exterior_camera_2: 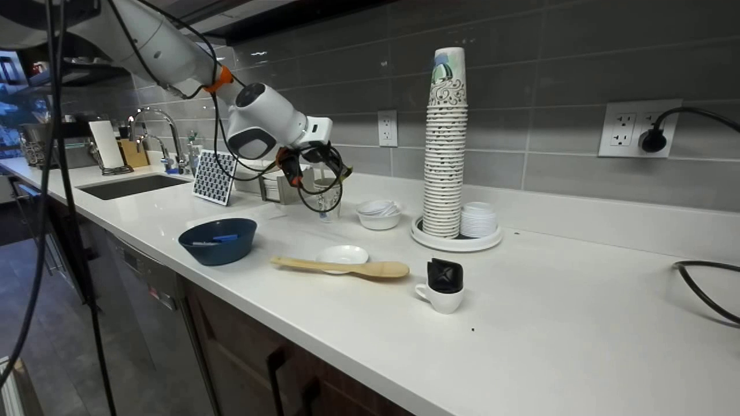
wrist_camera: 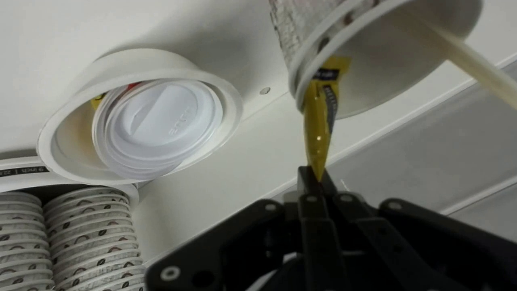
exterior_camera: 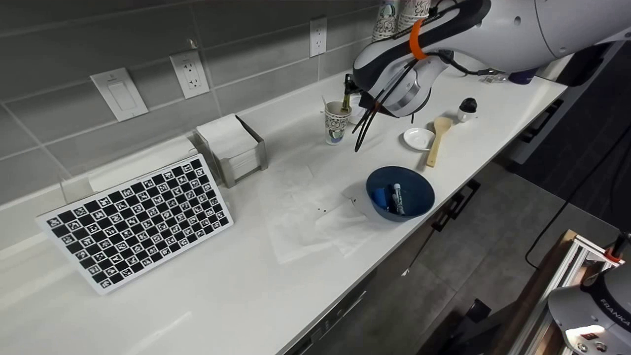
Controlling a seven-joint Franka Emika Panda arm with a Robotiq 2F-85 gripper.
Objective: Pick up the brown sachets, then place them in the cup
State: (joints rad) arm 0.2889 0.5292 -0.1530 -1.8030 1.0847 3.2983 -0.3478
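A yellow-brown sachet with dark print hangs from my gripper, whose fingers are shut on its top end. In the wrist view the sachet's lower end lies within the mouth of a pale patterned paper cup, close against the rim. In both exterior views my gripper is above this cup; the sachet shows in an exterior view. Cables partly cover the cup in an exterior view. A pale stick leans in the cup. Other brown sachets are hidden or out of view.
A white bowl with lids stands beside the cup. A stack of cups rises behind. A napkin holder, blue bowl with pens, white dish, wooden spoon and white mug with black packets share the counter.
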